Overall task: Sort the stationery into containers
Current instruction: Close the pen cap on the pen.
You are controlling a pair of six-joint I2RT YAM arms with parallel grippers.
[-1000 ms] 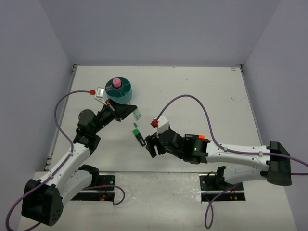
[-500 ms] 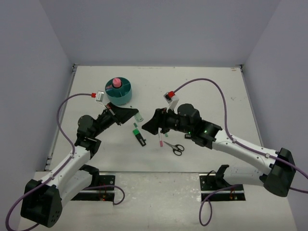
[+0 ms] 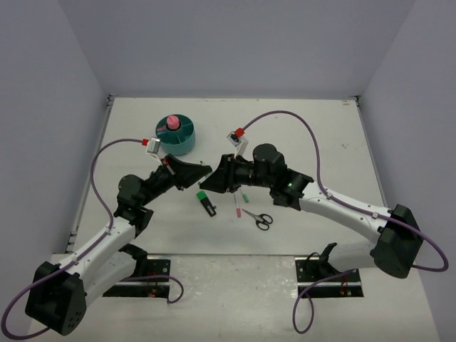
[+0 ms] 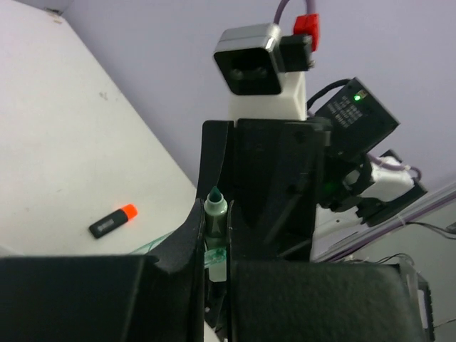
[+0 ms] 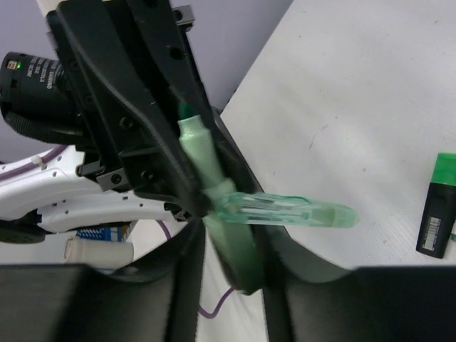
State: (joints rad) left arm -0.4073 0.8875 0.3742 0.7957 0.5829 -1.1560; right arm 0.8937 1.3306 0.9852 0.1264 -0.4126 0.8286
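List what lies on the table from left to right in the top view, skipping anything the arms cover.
Organizer → black-and-green marker → pink pen → scissors.

We log a white table [image 3: 306, 128] with a matte top that looks faintly scuffed. From above, a thin metal rail [image 3: 103, 128] runs along its left edge. Small fittings sit at the far-left corner [image 3: 109, 102] and the far-right corner [image 3: 354, 102]; we cannot resolve their detail. Plain lavender-grey panels enclose the table on three sides: a back wall [image 3: 235, 43], a left wall [image 3: 43, 107] and a right wall [image 3: 420, 107]. Across a straight seam, a paler grey strip [image 3: 235, 299] borders the table's near side. In the left wrist view we note a small dark speck [image 4: 107, 93] on the white top, with lavender wall behind it.
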